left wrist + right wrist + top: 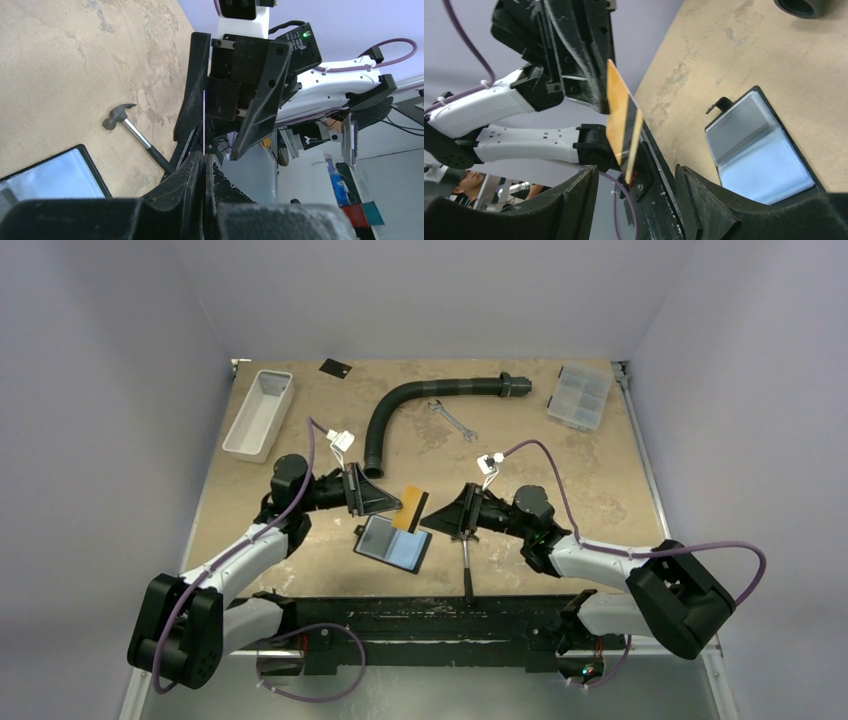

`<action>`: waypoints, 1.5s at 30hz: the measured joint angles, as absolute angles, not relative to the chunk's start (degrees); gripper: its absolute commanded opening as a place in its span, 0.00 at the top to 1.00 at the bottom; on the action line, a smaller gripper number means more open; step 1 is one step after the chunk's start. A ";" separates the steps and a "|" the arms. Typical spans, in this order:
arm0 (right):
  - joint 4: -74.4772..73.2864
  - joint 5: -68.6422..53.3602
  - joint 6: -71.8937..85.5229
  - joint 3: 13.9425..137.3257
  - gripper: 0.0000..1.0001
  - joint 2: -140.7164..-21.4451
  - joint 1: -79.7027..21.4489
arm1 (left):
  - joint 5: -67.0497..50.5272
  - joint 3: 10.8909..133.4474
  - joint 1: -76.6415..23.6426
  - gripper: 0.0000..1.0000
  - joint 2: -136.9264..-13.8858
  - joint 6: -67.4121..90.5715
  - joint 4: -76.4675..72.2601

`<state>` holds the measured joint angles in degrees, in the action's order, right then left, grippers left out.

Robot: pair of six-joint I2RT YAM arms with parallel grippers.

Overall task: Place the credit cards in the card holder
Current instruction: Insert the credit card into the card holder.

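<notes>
From above, the left gripper (pixel 390 502) is clamped on one long edge of an orange credit card (pixel 410 510) with a dark stripe. It holds the card in the air over the middle of the worktop (pixel 570 480), toward the near edge. The right gripper (pixel 442 518) faces it from the other side, close to the card's free edge. The card holder (pixel 393 543) lies open and flat just below them, near the middle of the near edge, with a hammer (pixel 467 570) beside it on the right. A second card (pixel 334 367), black, lies at the far edge, left of middle. In the left wrist view the held card shows edge-on as a thin straight line pinched between the closed fingers — no bend, so it looks stiff, thin and light. In the right wrist view the right gripper's fingers stand apart on either side of the card's lower corner, open and, as far as I can tell, not touching it. By its look the card is slick and hard, so a pinch on its flat faces near one short end should hold best, leaving the opposite end free to slide into a pocket. The holder's glossy pockets look soft and the case light — likely to skid or lift unless the card enters at a shallow angle or the other gripper steadies the case.
</notes>
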<state>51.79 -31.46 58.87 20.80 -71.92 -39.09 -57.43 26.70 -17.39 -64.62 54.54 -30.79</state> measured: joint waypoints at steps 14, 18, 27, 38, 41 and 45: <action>55.05 -31.18 59.72 22.61 0.93 -74.96 -39.57 | -56.93 26.44 -19.68 0.93 -63.79 57.98 -34.96; 57.87 -30.68 62.46 21.28 1.00 -75.09 -39.57 | -52.47 29.34 -19.73 0.58 -64.40 50.37 -21.69; 46.19 -28.36 61.95 25.19 1.00 -83.20 -39.86 | -28.32 40.47 -19.73 0.67 -73.34 33.56 10.09; 44.45 -30.02 66.04 30.04 1.00 -98.80 -44.60 | -19.62 39.77 -19.73 0.85 -83.70 28.86 14.52; 44.64 -31.22 66.94 30.96 1.00 -101.43 -44.64 | -18.85 38.98 -19.73 0.88 -83.64 28.97 14.00; 44.58 -32.75 67.51 31.24 1.00 -102.91 -44.64 | -18.20 38.37 -19.73 0.91 -83.50 29.65 12.93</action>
<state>44.58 -32.75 67.51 31.24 -102.91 -44.64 -18.20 38.37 -19.73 -83.50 29.65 12.93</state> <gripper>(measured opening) 0.025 0.109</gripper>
